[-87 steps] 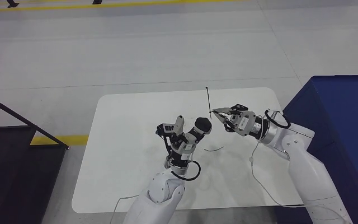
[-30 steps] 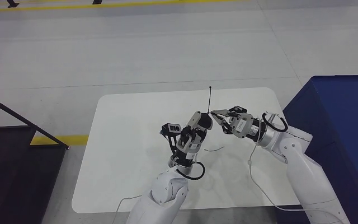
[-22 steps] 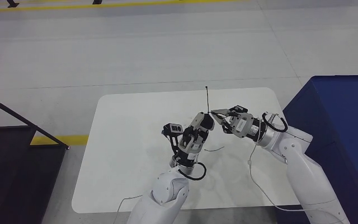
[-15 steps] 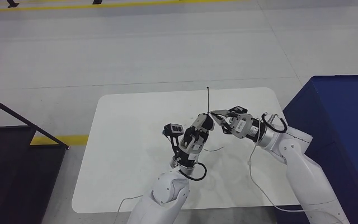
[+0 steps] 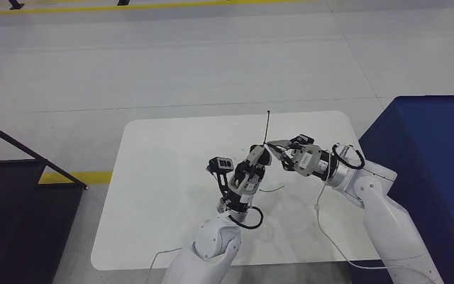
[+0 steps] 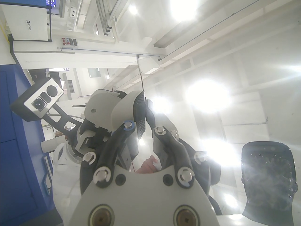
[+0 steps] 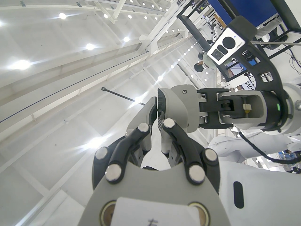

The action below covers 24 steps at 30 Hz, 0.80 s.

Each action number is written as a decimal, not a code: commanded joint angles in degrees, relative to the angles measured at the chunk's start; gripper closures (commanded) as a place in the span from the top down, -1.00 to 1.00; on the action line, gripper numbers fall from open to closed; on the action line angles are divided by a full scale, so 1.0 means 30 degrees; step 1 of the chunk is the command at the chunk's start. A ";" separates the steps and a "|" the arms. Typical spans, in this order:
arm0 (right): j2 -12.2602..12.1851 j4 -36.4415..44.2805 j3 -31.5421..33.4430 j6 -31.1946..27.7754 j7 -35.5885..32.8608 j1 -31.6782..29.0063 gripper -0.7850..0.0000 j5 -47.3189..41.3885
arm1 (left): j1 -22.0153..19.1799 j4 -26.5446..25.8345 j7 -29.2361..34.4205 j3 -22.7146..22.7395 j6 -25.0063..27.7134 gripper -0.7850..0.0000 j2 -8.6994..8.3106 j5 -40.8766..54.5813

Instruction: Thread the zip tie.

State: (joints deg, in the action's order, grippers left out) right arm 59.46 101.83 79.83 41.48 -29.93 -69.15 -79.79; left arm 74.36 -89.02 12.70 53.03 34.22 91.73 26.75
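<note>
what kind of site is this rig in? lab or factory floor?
Likely a large industrial hall used as a robot test floor: high beamed ceiling with rows of lights, yellow floor line, blue cabinet beside the white table.

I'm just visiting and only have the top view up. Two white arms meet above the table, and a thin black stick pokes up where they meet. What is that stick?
Observer: A zip tie. The right wrist view shows a small square head on its free end, so the plain end is the one at the tools.
Operator: Which arm has hold of it?
Observer: In the left wrist view the left tool is shut, and the zip tie rises straight out from between its tips.
Operator: And the other one?
Observer: The right wrist view shows the right tool shut too, with the zip tie running out sideways from behind its tips.
</note>
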 commanded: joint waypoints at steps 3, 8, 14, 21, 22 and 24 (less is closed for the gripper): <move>0.0005 0.0010 -0.0005 0.0027 -0.0015 -0.0007 -1.00 -0.0023 | 0.0012 -0.0016 -0.0009 0.0012 -0.0015 -1.00 0.0021 -0.0043; -0.0001 0.0057 0.0068 -0.0200 -0.0125 -0.0047 -1.00 0.0183 | 0.0019 0.0072 -0.0017 0.0012 -0.0169 -1.00 0.0040 -0.0215; -0.0039 0.0141 0.0452 -0.0986 -0.0409 -0.0180 -1.00 0.0799 | 0.0035 0.0271 0.0416 -0.0119 -0.0791 -1.00 0.0003 -0.1080; -0.0062 0.0120 0.0790 -0.1252 -0.0505 -0.0181 -1.00 0.0913 | 0.0302 0.0104 0.0860 -0.0066 -0.1516 -1.00 -0.0106 -0.1785; -0.0063 0.0105 0.0860 -0.1296 -0.0500 -0.0166 -1.00 0.0870 | 0.0345 0.0129 0.0947 -0.0079 -0.1658 -1.00 -0.0121 -0.1843; -0.0065 0.0100 0.0975 -0.1346 -0.0504 -0.0137 -1.00 0.0789 | 0.0359 0.0239 0.1212 -0.0052 -0.1935 -1.00 -0.0176 -0.2292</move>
State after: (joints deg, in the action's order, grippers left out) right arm 59.27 102.13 82.58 37.50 -31.43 -69.61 -77.30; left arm 75.42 -88.56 15.88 52.83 28.90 91.30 20.75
